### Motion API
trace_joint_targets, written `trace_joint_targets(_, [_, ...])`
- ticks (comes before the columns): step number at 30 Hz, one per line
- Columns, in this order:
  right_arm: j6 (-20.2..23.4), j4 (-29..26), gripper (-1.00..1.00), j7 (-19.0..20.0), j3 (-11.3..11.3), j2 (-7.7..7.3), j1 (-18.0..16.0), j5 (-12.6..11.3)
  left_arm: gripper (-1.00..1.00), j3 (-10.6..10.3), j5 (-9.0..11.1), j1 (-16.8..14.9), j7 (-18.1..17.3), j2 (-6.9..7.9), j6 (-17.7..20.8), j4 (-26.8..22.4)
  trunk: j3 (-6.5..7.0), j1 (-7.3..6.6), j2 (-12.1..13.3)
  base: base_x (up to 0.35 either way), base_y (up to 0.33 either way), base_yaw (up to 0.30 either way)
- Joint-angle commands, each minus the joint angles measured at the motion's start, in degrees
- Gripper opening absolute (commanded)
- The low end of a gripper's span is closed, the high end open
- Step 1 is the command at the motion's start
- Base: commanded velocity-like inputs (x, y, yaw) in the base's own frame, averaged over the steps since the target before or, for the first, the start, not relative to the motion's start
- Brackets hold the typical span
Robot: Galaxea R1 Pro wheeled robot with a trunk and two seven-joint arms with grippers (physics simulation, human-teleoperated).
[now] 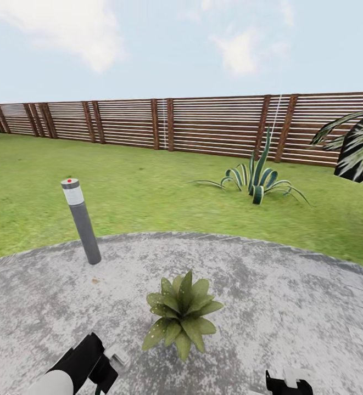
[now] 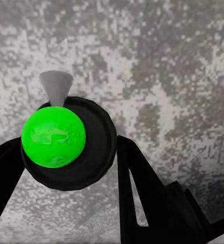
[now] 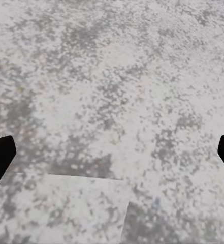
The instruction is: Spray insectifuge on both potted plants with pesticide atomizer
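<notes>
Left gripper (image 2: 66, 152): fingers are clamping the pesticide atomizer (image 2: 66, 142), green cap and pale nozzle showing in the left wrist view.
Right gripper (image 3: 112, 152): fingers are standing wide apart over paving (image 3: 112, 76).
Potted plant (image 1: 182, 314): sitting at 6 o'clock in the head view, whitish insectifuge (image 1: 158, 329) dotting its leaves.
Bollard lamp (image 1: 81, 220): standing at 9 o'clock.

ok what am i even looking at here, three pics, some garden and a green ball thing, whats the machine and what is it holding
It is a simulated wheeled robot with two arms. The big picture comes from its head camera, looking over round grey paving, lawn and a slat fence. A small potted plant with pale specks on its leaves stands on the paving, near a grey bollard lamp. The other two pictures come from cameras on each wrist. The left gripper is closed around the pesticide atomizer, seen from above: that is the green ball. The right gripper is open, above bare paving.
</notes>
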Motion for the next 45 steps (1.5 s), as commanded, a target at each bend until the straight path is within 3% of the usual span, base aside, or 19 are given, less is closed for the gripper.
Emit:
trace_joint_targets(1, [-0.2,0.1,1.0,-0.3,-0.3,0.0,-0.1,0.6,-1.0,0.5,-0.5,0.0,-0.4,0.07,0.2,0.0,-0.05,-0.01,0.0,0.0,-0.001,0.042])
trace_joint_targets(9, [-0.2,0.1,1.0,-0.4,-0.3,-0.01,-0.1,0.6,-1.0,0.4,-0.6,0.7,-0.5,-0.32,0.0,0.2,-0.05,-0.01,0.0,0.0,0.0,0.028])
trace_joint_targets(19, [-0.2,0.1,1.0,-0.3,-0.3,0.0,-0.1,0.6,-1.0,0.3,-0.6,0.7,0.8,-0.09,0.0,0.2,-0.05,-0.01,0.0,0.0,-0.005,0.252])
trace_joint_targets(24, [-0.2,0.1,1.0,-0.4,-0.3,-0.07,-0.1,0.6,-1.0,0.5,-0.4,0.7,3.1,-0.33,0.0,0.2,-0.05,-0.01,0.0,0.057,-0.215,0.105])
trace_joint_targets(38, [-0.2,0.1,1.0,-0.4,-0.3,-0.01,-0.1,0.6,-1.0,0.6,0.0,0.7,3.3,-0.34,0.1,-0.4,-0.05,-0.01,0.0,-0.083,-0.246,0.006])
trace_joint_targets(45, [-0.2,0.2,1.0,-0.4,-0.3,0.0,-0.1,0.6,-1.0,1.2,0.2,0.7,3.3,-0.33,0.2,-0.5,-0.05,-0.01,0.0,-0.093,-0.099,0.239])
